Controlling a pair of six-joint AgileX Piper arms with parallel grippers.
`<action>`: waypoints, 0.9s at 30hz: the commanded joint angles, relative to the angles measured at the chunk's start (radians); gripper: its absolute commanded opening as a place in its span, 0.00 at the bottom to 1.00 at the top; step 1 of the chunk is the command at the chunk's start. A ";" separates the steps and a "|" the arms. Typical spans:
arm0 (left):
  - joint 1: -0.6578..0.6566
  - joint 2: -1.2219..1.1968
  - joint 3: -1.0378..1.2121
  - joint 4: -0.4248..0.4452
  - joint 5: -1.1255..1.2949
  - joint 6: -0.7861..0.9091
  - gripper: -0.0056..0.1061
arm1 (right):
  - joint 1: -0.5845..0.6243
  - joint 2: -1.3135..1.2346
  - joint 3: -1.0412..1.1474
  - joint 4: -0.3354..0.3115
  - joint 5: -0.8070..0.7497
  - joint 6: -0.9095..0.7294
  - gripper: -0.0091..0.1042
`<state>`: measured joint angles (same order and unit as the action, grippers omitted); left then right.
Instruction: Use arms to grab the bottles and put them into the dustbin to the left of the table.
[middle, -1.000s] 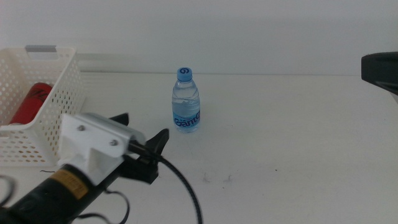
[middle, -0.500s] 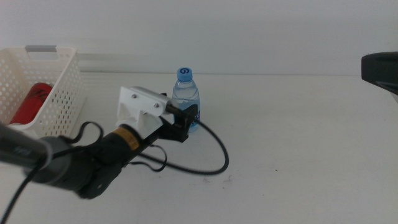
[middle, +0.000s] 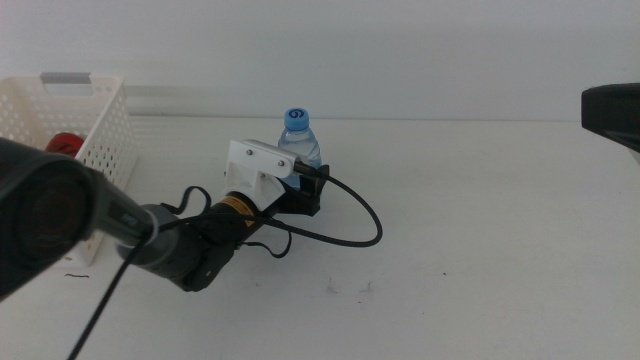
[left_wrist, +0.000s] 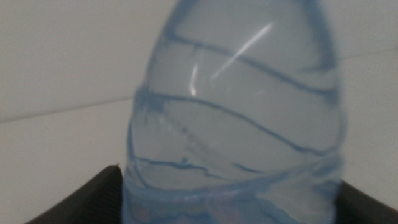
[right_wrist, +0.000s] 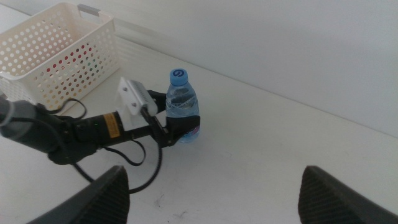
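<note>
Item: water bottle (middle: 298, 135). Location: on the counter (middle: 480, 220), near the middle and toward the far edge, at about 3 o'clock from the basket (middle: 95, 120). Orientation: upright, long axis vertical, blue cap pointing straight up.

Item: left gripper (middle: 305, 192). Location: low at the bottle's body, arm reaching in from 8 o'clock. Fingers: one dark finger (left_wrist: 81, 202) shows on each side of the bottle in the left wrist view, so they straddle it, open wide enough to take the body. You cannot tell from these views whether they press on it yet; judge it as not yet gripped.

Item: right gripper (right_wrist: 211, 193). Location: held high and well back, at about 3 o'clock from the bottle, waiting. Fingers: spread wide, holding nothing.

Item: basket. Location: at 9 o'clock on the counter. Contents: a red can (middle: 62, 145).

Risks for you to weigh:
- The bottle is light and tall; a finger that nudges it before both close will likely tip it or skate it toward 12 o'clock.
- The thin clear wall is ribbed and slick; a soft or off-centre squeeze may let it slip during the lift.
- The trailing cable (middle: 350, 215) lies looped just beside the bottle and could snag on the swing toward the basket.
</note>
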<state>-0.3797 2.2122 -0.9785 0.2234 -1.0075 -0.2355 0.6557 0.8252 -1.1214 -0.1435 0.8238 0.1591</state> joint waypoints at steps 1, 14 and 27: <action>0.000 0.038 -0.038 -0.012 -0.005 -0.001 0.89 | -0.007 -0.002 -0.001 -0.008 -0.010 0.000 0.83; 0.002 0.018 -0.077 0.026 0.048 0.001 0.39 | -0.007 -0.002 -0.001 -0.008 -0.010 0.000 0.83; -0.074 -0.617 0.049 0.107 0.840 -0.180 0.03 | -0.007 -0.002 -0.001 -0.008 -0.008 0.000 0.83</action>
<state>-0.4434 1.6665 -0.9295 0.3555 -0.2466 -0.3597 0.6557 0.8252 -1.1214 -0.1435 0.8238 0.1591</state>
